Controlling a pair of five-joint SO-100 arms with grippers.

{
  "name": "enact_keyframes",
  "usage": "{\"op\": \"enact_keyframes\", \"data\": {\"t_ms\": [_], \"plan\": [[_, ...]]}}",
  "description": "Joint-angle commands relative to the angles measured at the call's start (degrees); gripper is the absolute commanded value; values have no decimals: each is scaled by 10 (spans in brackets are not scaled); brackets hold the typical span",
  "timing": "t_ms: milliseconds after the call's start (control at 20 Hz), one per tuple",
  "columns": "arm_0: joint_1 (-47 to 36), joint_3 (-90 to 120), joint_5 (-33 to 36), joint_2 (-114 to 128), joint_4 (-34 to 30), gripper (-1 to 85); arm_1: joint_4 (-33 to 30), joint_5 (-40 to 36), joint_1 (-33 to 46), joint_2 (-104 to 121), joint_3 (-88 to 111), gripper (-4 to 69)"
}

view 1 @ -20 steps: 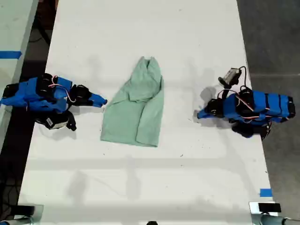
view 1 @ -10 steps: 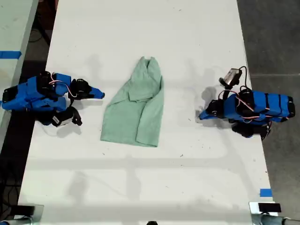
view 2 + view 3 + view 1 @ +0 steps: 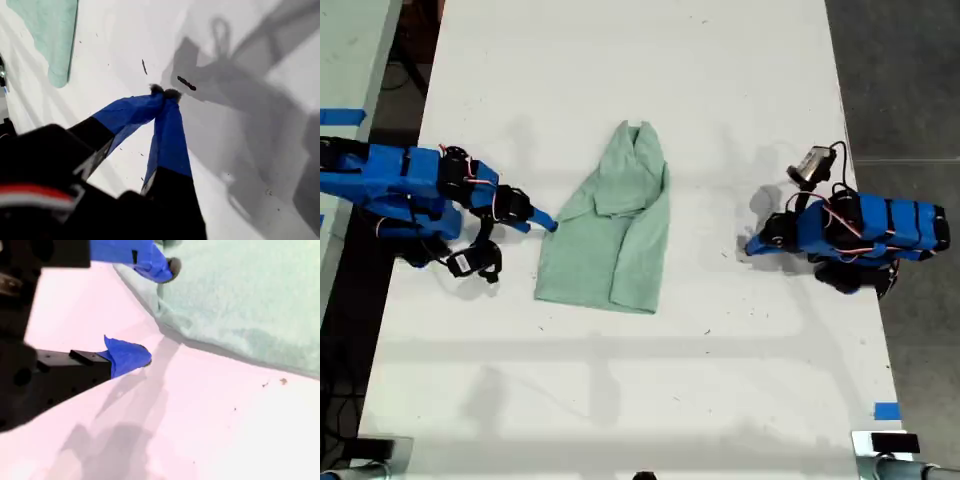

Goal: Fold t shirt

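A pale mint-green cloth t shirt point(image 3: 610, 240), seemingly part-folded, lies mid-surface point(image 3: 620, 400). The second hand point(image 3: 157, 312), jaws spread and empty, straddles its hem. The first hand point(image 3: 165, 92), pinched closed on nothing, sits well apart. A shallow pinch may catch only one layer.

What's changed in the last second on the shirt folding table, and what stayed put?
My second end effector drew back a little, then reached toward the exterior view's right, up to the t shirt's edge, open, with nothing gripped yet. My first end effector, shut and empty, stayed at the exterior view's right. The shirt, already partly folded, lies unmoved on the table.
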Motion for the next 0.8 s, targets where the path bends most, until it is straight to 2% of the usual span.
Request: {"op": "enact_keyframes", "data": {"t_ms": [0, 200, 250, 300, 400, 600, 650, 750], "plan": [[38, -34, -6, -64, -33, 233, 2, 0, -2, 8, 11, -8], [67, -140, -24, -266, -54, 238, 2, 1, -2, 8, 11, -8], [67, -171, -18, -328, -52, 198, 2, 1, -2, 8, 11, -8], [61, -212, -16, -393, -33, -1, 2, 1, -2, 8, 11, -8], [43, -308, -23, -503, 50, -1, 2, 1, -3, 8, 11, -8], [81, -614, -74, -561, 288, -2, 2, 0, -3, 8, 11, -8], [89, -693, -71, -579, 318, -2, 2, -2, -2, 8, 11, -8], [86, -786, -47, -613, 334, -2, 2, -2, -4, 8, 11, -8]]}}
